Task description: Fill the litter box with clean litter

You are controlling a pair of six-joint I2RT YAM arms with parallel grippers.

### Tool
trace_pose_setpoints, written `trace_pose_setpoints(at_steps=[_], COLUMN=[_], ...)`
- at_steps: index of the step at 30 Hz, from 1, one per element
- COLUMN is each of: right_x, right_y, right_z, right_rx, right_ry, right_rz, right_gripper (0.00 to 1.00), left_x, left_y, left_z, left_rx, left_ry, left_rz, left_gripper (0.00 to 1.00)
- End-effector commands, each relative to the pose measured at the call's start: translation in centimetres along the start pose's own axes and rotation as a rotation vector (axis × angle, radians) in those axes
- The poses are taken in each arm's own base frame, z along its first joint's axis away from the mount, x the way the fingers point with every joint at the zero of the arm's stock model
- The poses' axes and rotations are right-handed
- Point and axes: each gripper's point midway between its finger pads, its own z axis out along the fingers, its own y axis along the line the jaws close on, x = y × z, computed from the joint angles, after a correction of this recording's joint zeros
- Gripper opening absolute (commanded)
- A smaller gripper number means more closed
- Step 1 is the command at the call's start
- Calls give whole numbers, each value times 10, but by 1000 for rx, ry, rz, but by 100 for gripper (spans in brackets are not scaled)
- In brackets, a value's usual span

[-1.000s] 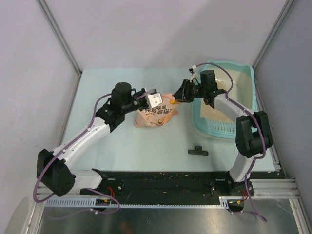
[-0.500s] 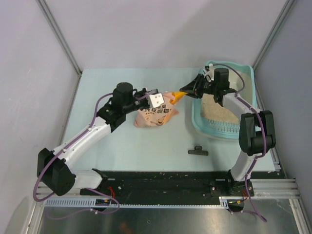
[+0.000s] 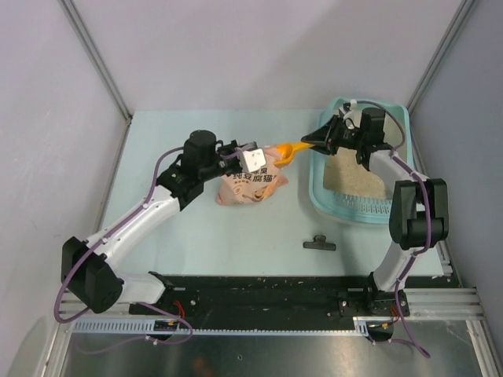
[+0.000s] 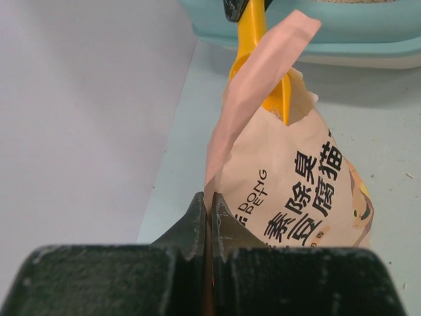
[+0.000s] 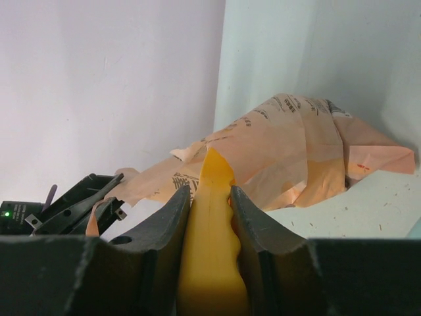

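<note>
Two grips: left fingers [image 4: 194,224] pinch the bag [image 4: 296,191] open, right fingers [image 5: 172,217] clamp the scoop [image 5: 210,263]; best dipped deep, lifted level to the box [image 3: 317,192].

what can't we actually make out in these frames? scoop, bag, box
- Scoop bowl contents: in the left wrist view the bag mouth hides it; too small in the top view.
- Litter left in bag: opaque wall, all views.
- Litter box far-end fill: right arm covers it in the top view; cut off by the top edge in the left wrist view.
- Black item near the arm bases: top view, too small to identify.
</note>
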Motion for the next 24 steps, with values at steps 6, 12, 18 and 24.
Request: trace_pose_setpoints(at_steps=[6, 12, 18, 24], right_x=[-13, -26, -28, -26], right_y=[21, 28, 26, 21], right_z=[-25, -36, -43, -52], right_rx=[-74, -104, -122, -127], right_ry=[-28, -65, -50, -16], right_rz=[-52, -46, -41, -26], right_gripper=[0, 0, 0, 0], left_x=[-76, -74, -72, -71], left_y=[51, 52, 50, 50], left_z=[-11, -9, -7, -5], left_rx=[-139, -142, -140, -137], left_ry=[-208, -198, -192, -189], left_rz=[127, 127, 139, 142], left_gripper=[0, 0, 0, 0])
